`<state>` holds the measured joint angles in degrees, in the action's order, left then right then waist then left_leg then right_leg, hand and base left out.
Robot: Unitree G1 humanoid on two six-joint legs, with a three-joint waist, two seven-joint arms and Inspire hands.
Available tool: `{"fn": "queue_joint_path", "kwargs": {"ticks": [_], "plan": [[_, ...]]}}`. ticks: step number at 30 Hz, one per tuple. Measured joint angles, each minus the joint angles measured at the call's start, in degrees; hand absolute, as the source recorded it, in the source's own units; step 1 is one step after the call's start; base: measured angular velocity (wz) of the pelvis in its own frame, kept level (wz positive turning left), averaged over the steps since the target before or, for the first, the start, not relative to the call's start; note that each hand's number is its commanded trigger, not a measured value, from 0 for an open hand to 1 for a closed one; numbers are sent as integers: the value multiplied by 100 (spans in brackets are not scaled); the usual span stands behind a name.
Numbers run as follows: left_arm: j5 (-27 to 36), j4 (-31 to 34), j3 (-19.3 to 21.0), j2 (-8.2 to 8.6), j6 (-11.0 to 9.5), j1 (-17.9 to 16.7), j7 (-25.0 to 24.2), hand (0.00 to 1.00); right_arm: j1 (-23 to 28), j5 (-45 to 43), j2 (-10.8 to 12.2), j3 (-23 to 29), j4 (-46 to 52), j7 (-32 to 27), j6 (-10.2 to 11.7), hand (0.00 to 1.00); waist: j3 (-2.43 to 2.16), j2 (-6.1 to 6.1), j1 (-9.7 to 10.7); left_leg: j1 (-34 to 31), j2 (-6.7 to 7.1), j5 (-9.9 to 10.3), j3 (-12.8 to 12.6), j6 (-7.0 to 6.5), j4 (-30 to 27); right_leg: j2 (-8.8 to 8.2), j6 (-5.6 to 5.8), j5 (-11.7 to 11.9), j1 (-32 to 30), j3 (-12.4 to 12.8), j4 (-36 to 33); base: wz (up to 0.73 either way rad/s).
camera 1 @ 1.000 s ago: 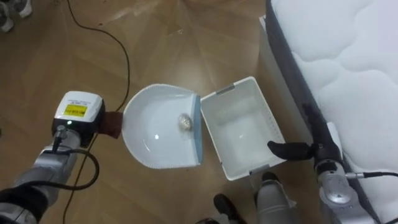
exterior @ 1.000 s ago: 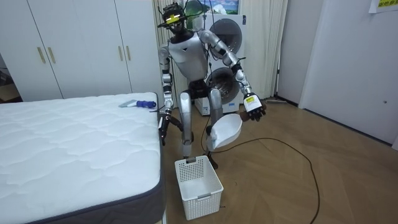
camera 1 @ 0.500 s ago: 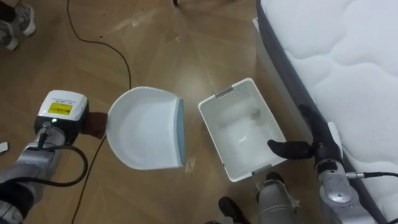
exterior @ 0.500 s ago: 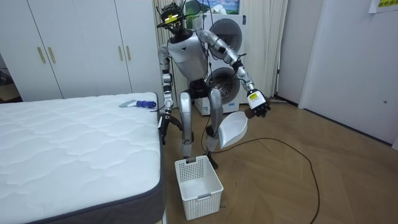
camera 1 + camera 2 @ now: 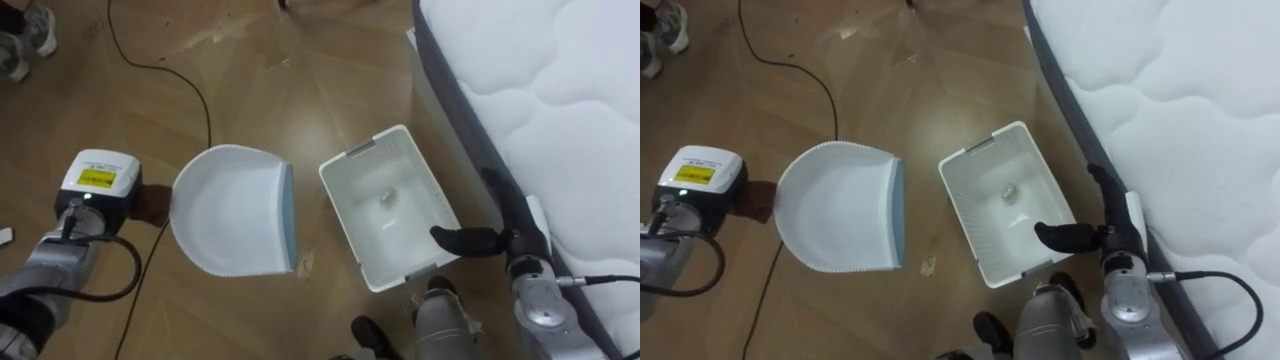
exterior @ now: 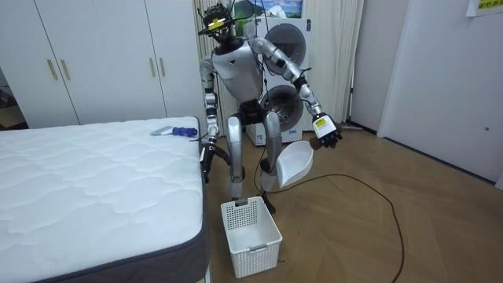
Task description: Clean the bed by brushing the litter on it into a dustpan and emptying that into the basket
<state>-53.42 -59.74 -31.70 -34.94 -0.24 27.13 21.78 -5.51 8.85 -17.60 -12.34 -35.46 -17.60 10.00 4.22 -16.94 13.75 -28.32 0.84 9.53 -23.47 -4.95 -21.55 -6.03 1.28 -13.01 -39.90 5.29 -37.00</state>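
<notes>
A: Left robot hand (image 5: 152, 204)?
B: Curled round the handle of the white plastic dustpan with a blue lip (image 5: 232, 222), holding it above the wooden floor (image 5: 300, 70), just beside the white perforated plastic basket (image 5: 362, 148).
A: Debris?
B: One small pale crumpled scrap (image 5: 385, 197) lies inside the basket.
A: Right robot hand (image 5: 518, 243)?
B: Fingers straight, thumb spread wide, between the basket and the white quilted bed (image 5: 560, 100). The robot stands at the bed's corner.

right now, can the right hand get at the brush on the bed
Probably yes: the right hand hangs open and empty beside the bed, and the brush lies near that edge with nothing between.
</notes>
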Motion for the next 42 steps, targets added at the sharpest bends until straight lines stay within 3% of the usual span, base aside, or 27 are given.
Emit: {"fn": "queue_joint_path", "kwargs": {"ticks": [4, 7, 9, 10, 12, 14, 19, 21, 23, 25, 28, 29, 31, 32, 33, 34, 35, 36, 37, 38, 39, 40, 41, 42], "plan": [[265, -10, 7, 0, -70, -18, 24, 100, 20, 2, -2, -3, 0, 2, 14, 0, -4, 101, -16, 5, 0, 1, 17, 0, -91, 15, -1, -9, 3, 38, -54, -4], [330, 43, 195, 0, -260, -192, 228, 100, 39, 1, -3, -60, 0, 5, 14, 0, -20, 253, -225, 14, -18, 149, 82, 58, -249, 231, 32, 12, -4, 319, -64, -47], [329, 255, 561, 0, -402, -581, 316, 100, 117, 7, 7, -132, 1, 21, 15, 0, -55, 343, -360, 66, -3, 268, 468, 127, -384, 381, 25, 77, 105, 459, 9, -61], [328, 317, 658, 1, -446, -690, 340, 100, 147, 10, 8, -153, 1, 22, 15, 0, -63, 361, -382, 112, -6, 283, 517, 140, -381, 419, 28, 99, 157, 495, 52, -52], [326, 541, 1066, 1, -625, -1070, 515, 100, 261, 9, 46, -159, -19, 95, 18, 0, -118, 538, -545, 330, 3, 345, 652, 182, -339, 542, 21, 156, 323, 670, 159, -58], [339, 775, 1370, 20, -647, -1330, 616, 100, 266, 9, 78, -153, -18, 142, 20, 0, -146, 636, -611, 409, 11, 381, 757, 198, -326, 604, 28, 194, 424, 732, 237, -36], [450, 1384, 1420, 59, -884, -1540, 699, 100, 321, 1, 136, 21, -1, 125, 21, 0, -207, 770, -640, 814, -86, 419, 852, 196, -230, 713, 61, 343, 1000, 727, 695, -7], [426, 1612, 1489, 164, -946, -1542, 751, 100, 442, -7, 145, 87, 88, 116, 39, 0, -276, 918, -649, 1133, -104, 434, 818, 195, -104, 722, 66, 361, 1313, 729, 854, -12], [431, 1829, 1645, 338, -980, -1617, 766, 100, 583, 0, 165, 278, 203, 132, 48, 0, -311, 975, -665, 1360, -147, 464, 745, 196, -11, 740, 59, 413, 1511, 722, 1043, -29], [430, 2176, 1835, 404, -1024, -1819, 792, 100, 729, -48, 164, 508, 465, 134, 49, 0, -326, 995, -698, 1492, -209, 534, 570, 193, 12, 809, 70, 480, 1614, 821, 1162, -53], [443, 2613, 2129, 558, -1024, -2211, 802, 100, 957, -112, 166, 753, 754, 127, 50, 0, -341, 1072, -869, 1891, -263, 612, 51, 203, 172, 844, 32, 591, 1708, 726, 1247, -98], [446, 2775, 2300, 658, -1012, -2454, 809, 100, 970, -129, 184, 730, 773, 131, 47, 0, -349, 1105, -939, 2008, -283, 631, -163, 201, 200, 852, -16, 731, 1733, 590, 1374, -136], [445, 2908, 2469, 845, -1017, -2632, 789, 100, 938, -290, 268, 728, 771, 151, 24, 0, -357, 1121, -950, 1988, -286, 545, -41, 58, 246, 973, 46, 1196, 1991, 884, 2070, -129], [489, 3030, 2578, 932, -1019, -2710, 779, 100, 899, -371, 387, 719, 823, 165, -12, 0, -381, 1108, -1089, 1960, -506, 505, -321, 16, 468, 1036, -62, 1610, 2137, 586, 2617, -130], [562, 3045, 2595, 1113, -1006, -2619, 739, 100, 905, -209, 537, 774, 836, 134, -28, 0, -380, 1188, -1200, 2059, -627, 544, -743, 110, 528, 874, -281, 966, 2089, -681, 1791, -132], [574, 3051, 2593, 1253, -1004, -2597, 738, 100, 901, -93, 567, 795, 837, 115, -58, 0, -389, 1235, -1300, 2131, -623, 537, -971, 113, 591, 718, -377, 638, 2130, -1242, 1340, -135], [658, 3055, 2567, 1535, -1007, -2614, 738, 100, 852, 43, 572, 788, 842, 47, -67, 0, -377, 1306, -1460, 2308, -604, 539, -1468, 110, 603, 321, -423, 196, 2363, -2006, 734, -144], [711, 3051, 2522, 1706, -1006, -2673, 736, 100, 823, 52, 562, 691, 871, -63, -55, 0, -369, 1370, -1592, 2446, -609, 542, -1967, 105, 589, -70, -289, -6, 2669, -2367, 476, -146], [807, 3051, 2471, 1722, -1007, -2710, 727, 100, 823, 57, 556, 621, 888, -88, -35, 0, -366, 1395, -1663, 2526, -608, 544, -2124, 102, 584, -237, -224, -47, 2823, -2485, 460, -154], [989, 3054, 2468, 1748, -1009, -2774, 673, 100, 837, 71, 556, 455, 903, -112, 31, 0, -377, 1469, -1841, 2642, -606, 559, -2371, 80, 587, -527, -149, -48, 3080, -2667, 528, -156], [1242, 3058, 2469, 1754, -977, -2801, 635, 100, 840, 129, 567, 307, 916, -101, 58, 0, -352, 1579, -1918, 2681, -596, 587, -2269, 40, 569, -738, -25, -9, 3212, -2731, 746, -158], [1370, 3060, 2479, 1758, -942, -2818, 617, 100, 811, 146, 566, 219, 920, -99, 59, 0, -326, 1621, -1951, 2666, -589, 590, -1994, 35, 558, -739, 73, -5, 3215, -2730, 878, -153], [1587, 3059, 2505, 1786, -876, -2902, 559, 100, 776, 150, 556, 49, 952, -86, 61, 0, -317, 1640, -1995, 2545, -601, 587, -1217, 40, 461, -607, 98, 19, 3229, -2756, 1139, -156], [1669, 3056, 2537, 1802, -838, -2960, 435, 100, 756, 132, 544, -61, 1005, -47, 77, 0, -322, 1638, -1963, 2315, -698, 592, -710, 61, 74, -466, 128, 100, 3384, -2643, 1532, -141]]}}
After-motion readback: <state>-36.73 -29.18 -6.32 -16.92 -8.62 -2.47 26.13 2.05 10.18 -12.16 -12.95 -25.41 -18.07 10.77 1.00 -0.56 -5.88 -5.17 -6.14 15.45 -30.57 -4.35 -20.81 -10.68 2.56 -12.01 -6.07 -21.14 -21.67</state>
